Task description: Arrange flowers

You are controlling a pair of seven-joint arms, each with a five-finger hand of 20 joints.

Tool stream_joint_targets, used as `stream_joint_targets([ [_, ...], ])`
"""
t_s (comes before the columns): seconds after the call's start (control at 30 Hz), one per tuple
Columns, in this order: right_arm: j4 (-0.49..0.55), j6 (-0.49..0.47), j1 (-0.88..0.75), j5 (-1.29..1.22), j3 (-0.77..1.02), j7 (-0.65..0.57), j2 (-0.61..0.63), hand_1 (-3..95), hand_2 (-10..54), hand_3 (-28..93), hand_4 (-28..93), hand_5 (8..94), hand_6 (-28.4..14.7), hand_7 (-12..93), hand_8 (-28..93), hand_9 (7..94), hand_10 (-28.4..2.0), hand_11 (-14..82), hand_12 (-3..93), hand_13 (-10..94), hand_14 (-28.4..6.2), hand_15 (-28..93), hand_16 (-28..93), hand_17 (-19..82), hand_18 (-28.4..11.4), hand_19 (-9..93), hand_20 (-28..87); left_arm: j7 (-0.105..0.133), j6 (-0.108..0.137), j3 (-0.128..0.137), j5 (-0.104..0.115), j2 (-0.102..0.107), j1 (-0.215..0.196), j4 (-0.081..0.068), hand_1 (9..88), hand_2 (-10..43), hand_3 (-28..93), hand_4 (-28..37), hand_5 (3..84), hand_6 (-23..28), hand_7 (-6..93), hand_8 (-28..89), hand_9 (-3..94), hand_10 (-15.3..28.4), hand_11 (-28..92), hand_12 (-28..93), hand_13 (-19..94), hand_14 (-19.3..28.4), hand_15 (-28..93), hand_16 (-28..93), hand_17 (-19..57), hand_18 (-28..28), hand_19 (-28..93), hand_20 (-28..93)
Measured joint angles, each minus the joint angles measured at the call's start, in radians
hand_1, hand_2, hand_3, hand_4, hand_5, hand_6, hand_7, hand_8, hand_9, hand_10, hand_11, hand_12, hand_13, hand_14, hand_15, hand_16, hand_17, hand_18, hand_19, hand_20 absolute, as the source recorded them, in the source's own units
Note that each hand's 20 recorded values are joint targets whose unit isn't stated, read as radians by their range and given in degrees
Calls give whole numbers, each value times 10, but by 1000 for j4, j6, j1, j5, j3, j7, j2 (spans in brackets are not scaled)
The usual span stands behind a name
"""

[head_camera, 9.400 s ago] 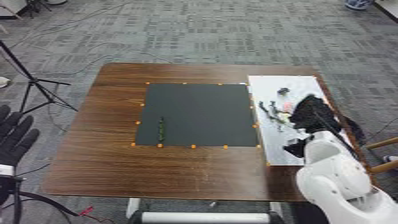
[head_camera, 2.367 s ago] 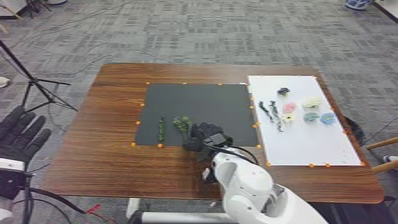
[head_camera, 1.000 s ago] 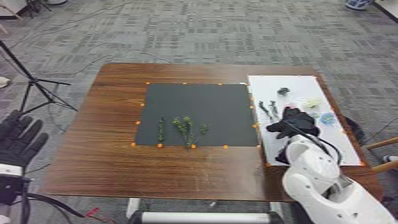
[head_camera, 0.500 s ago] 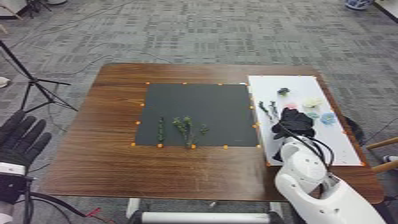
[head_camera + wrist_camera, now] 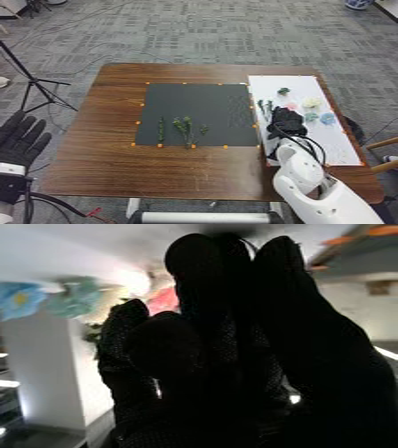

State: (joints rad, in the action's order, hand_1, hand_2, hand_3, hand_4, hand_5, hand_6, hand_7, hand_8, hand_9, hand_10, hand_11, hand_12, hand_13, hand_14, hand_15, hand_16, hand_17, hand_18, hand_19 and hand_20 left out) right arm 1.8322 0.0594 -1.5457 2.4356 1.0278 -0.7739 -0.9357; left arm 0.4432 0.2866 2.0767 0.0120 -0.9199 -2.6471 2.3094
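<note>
Room probably explains our open left hand (image 5: 21,142) beside the table (image 5: 98,165); green stems (image 5: 185,131) on the dark mat (image 5: 191,100) likely form a base; we cannot tell if our right hand (image 5: 286,123), over the white board (image 5: 339,147), grips anything; flowers (image 5: 311,103) beyond lie apart, perhaps for easy picking; no writing is legible
</note>
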Motion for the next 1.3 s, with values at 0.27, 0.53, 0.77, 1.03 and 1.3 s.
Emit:
stream_joint_targets([
  [0.27, 53, 164, -53, -6, -22, -4, 23, 586, -95, 688, -282, 830, -30, 258, 158, 896, -101, 199, 414, 811, -75, 679, 330, 384, -270, 866, 361, 3, 0, 1, 0, 0, -11, 1, 232, 185, 661, -283, 376, 82, 102, -67, 333, 138, 167, 142, 237, 135, 251, -13, -31, 105, 171, 128],
  [0.53, 127, 307, -45, 99, -124, 6, 64, 500, -95, 670, -225, 779, -45, 255, 175, 828, -134, 263, 336, 784, -87, 670, 331, 371, -279, 867, 354, 5, 0, -3, 2, 3, -14, 1, 233, 186, 657, -283, 375, 81, 103, -67, 333, 140, 166, 142, 237, 135, 251, -13, -32, 105, 171, 128],
  [0.77, 110, 44, 4, 162, -104, -98, 19, 374, -95, 670, -268, 669, -100, 201, -64, 707, -195, 289, 234, 720, -112, 701, 321, 344, -284, 868, 354, 5, 0, -5, 5, 9, -12, 0, 232, 185, 658, -283, 376, 81, 104, -67, 332, 138, 167, 142, 236, 135, 253, -13, -32, 105, 171, 128],
  [1.03, 74, -27, 19, 93, -52, -96, 6, 348, -95, 652, -282, 576, -135, 191, -46, 624, -225, 297, 237, 684, -132, 739, 309, 340, -284, 866, 373, -2, 3, -6, 4, 9, -8, 0, 232, 186, 657, -283, 376, 82, 104, -67, 332, 139, 168, 142, 236, 134, 253, -13, -31, 105, 171, 128],
  [1.3, 2, -119, 40, 77, -45, -98, -22, 345, -95, 620, -282, 589, -147, 144, -48, 625, -229, 282, 224, 673, -139, 750, 298, 337, -284, 865, 384, -8, 3, -3, 4, 6, -8, 0, 233, 186, 656, -283, 376, 81, 103, -67, 332, 139, 168, 141, 237, 134, 252, -14, -32, 105, 173, 128],
])
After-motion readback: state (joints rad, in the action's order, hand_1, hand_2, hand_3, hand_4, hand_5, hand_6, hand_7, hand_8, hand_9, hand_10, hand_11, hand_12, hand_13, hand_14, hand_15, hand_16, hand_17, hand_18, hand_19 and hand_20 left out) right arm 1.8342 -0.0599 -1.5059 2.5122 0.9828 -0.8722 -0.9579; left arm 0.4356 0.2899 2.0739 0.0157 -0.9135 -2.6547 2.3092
